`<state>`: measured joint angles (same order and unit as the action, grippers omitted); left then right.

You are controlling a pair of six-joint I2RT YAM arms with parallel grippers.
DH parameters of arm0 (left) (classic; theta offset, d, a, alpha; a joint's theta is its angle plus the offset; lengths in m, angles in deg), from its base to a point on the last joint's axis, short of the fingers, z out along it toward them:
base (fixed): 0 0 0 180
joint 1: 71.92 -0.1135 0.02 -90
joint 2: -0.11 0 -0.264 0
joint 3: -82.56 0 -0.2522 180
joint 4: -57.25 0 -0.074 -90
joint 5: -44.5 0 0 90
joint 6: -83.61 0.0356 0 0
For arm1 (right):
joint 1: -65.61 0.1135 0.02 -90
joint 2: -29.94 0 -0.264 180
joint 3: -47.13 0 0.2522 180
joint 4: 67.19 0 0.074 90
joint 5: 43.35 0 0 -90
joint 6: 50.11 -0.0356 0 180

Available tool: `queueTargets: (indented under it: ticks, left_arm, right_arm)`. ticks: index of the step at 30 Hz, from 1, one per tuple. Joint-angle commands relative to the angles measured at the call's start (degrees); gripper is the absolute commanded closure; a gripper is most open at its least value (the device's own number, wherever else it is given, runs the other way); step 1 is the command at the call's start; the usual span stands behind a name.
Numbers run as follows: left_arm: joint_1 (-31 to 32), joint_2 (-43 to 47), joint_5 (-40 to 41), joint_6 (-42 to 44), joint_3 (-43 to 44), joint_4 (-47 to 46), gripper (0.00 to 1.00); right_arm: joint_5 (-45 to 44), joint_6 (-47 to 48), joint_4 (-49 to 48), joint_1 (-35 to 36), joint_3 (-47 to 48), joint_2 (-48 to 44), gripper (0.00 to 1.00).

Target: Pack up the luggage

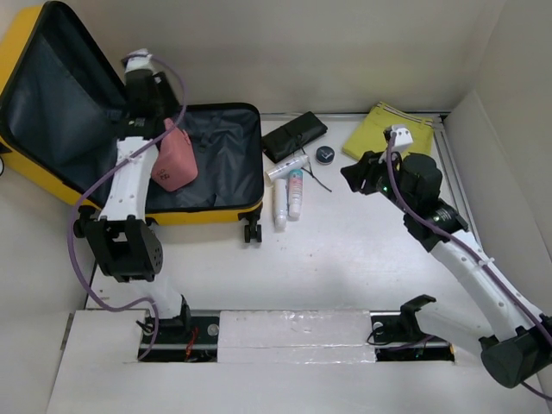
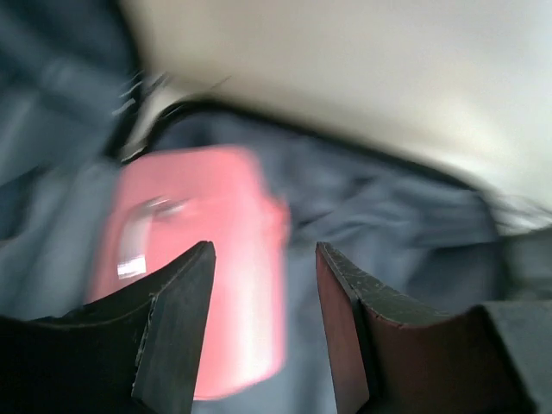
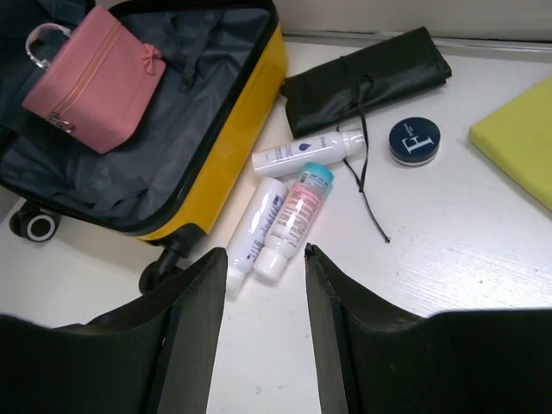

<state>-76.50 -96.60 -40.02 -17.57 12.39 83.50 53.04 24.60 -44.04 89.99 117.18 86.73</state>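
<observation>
A pale surface [image 1: 345, 250] walled on three sides, with two white robot arms mounted at its near edge. At the far left lies the luggage [image 1: 216, 147] – a bright yellow hard-shell suitcase, wide open, its lid propped back to the left and its grey-lined base flat on the surface. A pink case [image 1: 174, 162] rests inside the lined base, near its left side.

On the bare surface to the right of the suitcase lie a folded yellow cloth [image 1: 388, 129], a black rolled pouch [image 1: 294, 135], three small bottles [image 1: 289, 185] and a round dark tin [image 1: 324, 154].

The left arm reaches forward over the suitcase. Its left hand [image 2: 264, 250] hangs just above the pink case with the fingers parted and nothing between them – released, though that view is blurred. To finish this placement well, I would lift it straight up so that neither finger catches the case's handle.

The right arm bends in from the right. Its right hand [image 3: 264, 252] points across toward the bottles, fingers apart and empty. Two bottles lie side by side, so it would be best to close across an outer one.
</observation>
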Motion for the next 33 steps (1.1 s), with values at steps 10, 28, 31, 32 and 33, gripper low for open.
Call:
queueTargets:
  ticks: [10, 28, 31, 32, 33]
  left_arm:
    - [44.2, -8.7, 6.9, -9.1, 14.8, -4.0, 0.5]
    - [53.1, -59.5, -4.0, -53.7, 43.7, -27.3, 0.18]
    - [53.1, -61.9, -2.4, -57.5, 45.2, -28.8, 0.34]
    - [53.1, -63.1, -1.9, -59.2, 45.2, -29.4, 0.41]
    - [53.1, -63.8, -1.9, -60.1, 46.0, -29.5, 0.41]
  right_arm:
    - [-11.0, -0.2, 3.5, -12.1, 14.8, 0.0, 0.53]
    - [-0.4, -0.8, 6.1, -18.2, 18.2, 1.4, 0.49]
    - [0.1, -0.8, 5.5, -18.2, 17.0, 0.9, 0.49]
    - [0.8, -0.8, 5.5, -17.7, 17.0, 0.9, 0.49]
    - [0.8, -0.8, 5.5, -17.7, 17.0, 0.9, 0.49]
